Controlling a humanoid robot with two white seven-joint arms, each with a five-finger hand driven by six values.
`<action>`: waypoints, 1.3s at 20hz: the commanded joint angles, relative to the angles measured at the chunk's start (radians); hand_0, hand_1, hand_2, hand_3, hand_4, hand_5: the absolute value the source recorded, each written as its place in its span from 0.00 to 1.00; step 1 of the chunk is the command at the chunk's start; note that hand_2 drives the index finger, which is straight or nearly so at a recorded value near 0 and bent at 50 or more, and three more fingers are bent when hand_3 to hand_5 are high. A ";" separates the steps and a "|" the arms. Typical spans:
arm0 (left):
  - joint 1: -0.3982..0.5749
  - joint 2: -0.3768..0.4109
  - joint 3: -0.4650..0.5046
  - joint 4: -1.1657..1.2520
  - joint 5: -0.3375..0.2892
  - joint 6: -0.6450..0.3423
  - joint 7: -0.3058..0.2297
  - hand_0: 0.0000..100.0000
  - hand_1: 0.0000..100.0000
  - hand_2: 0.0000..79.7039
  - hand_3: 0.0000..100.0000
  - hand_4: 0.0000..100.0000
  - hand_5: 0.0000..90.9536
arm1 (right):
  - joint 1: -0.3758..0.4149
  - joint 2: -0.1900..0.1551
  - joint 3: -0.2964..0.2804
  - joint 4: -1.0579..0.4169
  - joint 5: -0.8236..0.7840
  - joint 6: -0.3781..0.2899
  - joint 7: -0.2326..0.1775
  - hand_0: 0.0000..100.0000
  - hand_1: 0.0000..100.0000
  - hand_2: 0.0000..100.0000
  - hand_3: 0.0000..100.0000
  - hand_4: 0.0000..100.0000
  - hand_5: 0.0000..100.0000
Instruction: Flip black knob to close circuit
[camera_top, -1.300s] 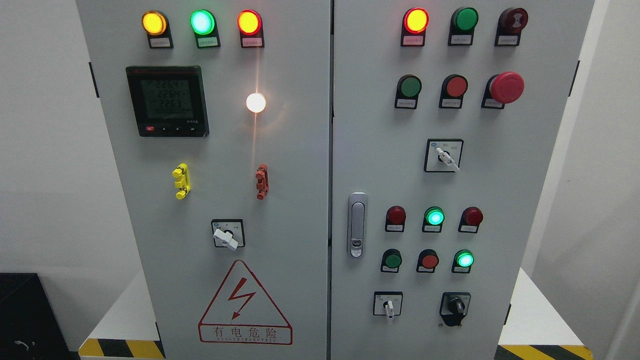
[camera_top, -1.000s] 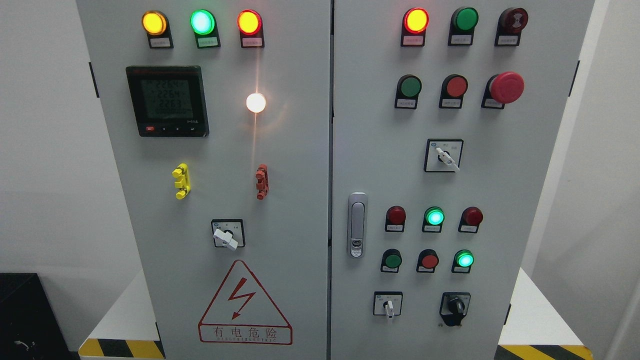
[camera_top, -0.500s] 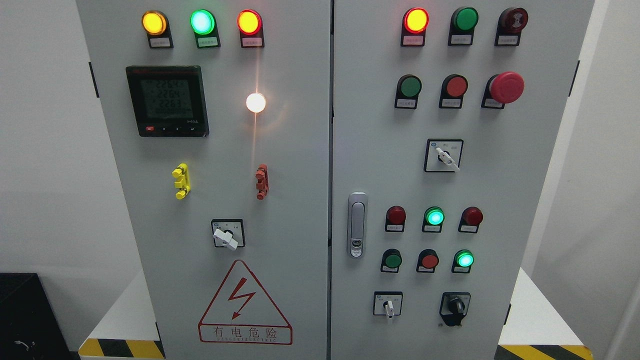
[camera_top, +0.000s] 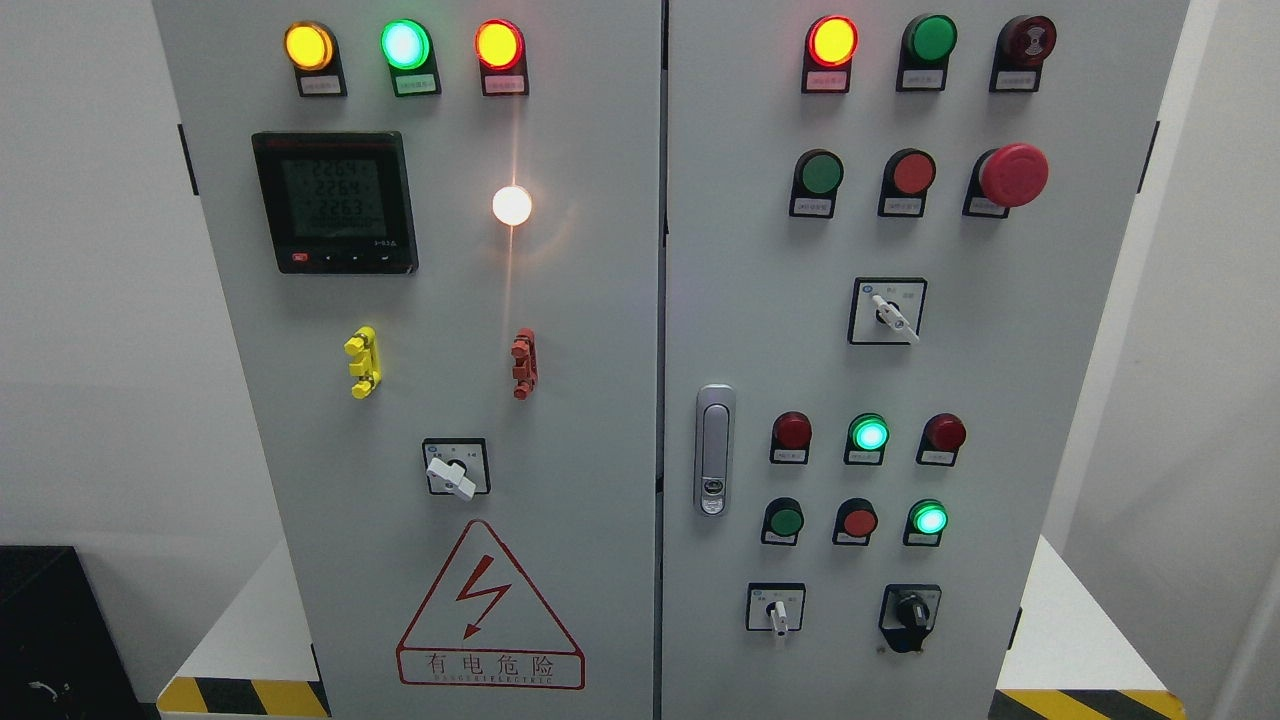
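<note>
The black knob (camera_top: 910, 611) sits at the lower right of the grey cabinet's right door (camera_top: 750, 300), on a black base, its handle pointing roughly straight up. Left of it is a white-handled selector (camera_top: 776, 612). Neither of my hands nor any arm shows in the head view.
Above the knob are lit green lamps (camera_top: 930, 519), red and green push buttons, another white selector (camera_top: 890, 315) and a red mushroom stop button (camera_top: 1012, 175). A silver door latch (camera_top: 713, 450) is at the door seam. The left door carries a meter (camera_top: 335, 203) and a white selector (camera_top: 452, 473).
</note>
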 joint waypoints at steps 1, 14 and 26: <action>0.023 0.000 0.000 -0.029 0.000 0.001 0.000 0.12 0.56 0.00 0.00 0.00 0.00 | 0.038 0.047 -0.082 -0.428 -0.001 0.002 -0.061 0.00 0.02 0.13 0.30 0.29 0.00; 0.023 0.000 0.000 -0.029 0.000 0.001 0.000 0.12 0.56 0.00 0.00 0.00 0.00 | 0.106 0.058 -0.085 -0.982 0.151 0.087 -0.144 0.00 0.02 0.27 0.50 0.44 0.31; 0.023 0.000 0.000 -0.029 0.000 0.001 0.000 0.12 0.56 0.00 0.00 0.00 0.00 | 0.104 0.058 -0.076 -1.179 0.365 0.104 -0.187 0.00 0.01 0.49 0.71 0.63 0.55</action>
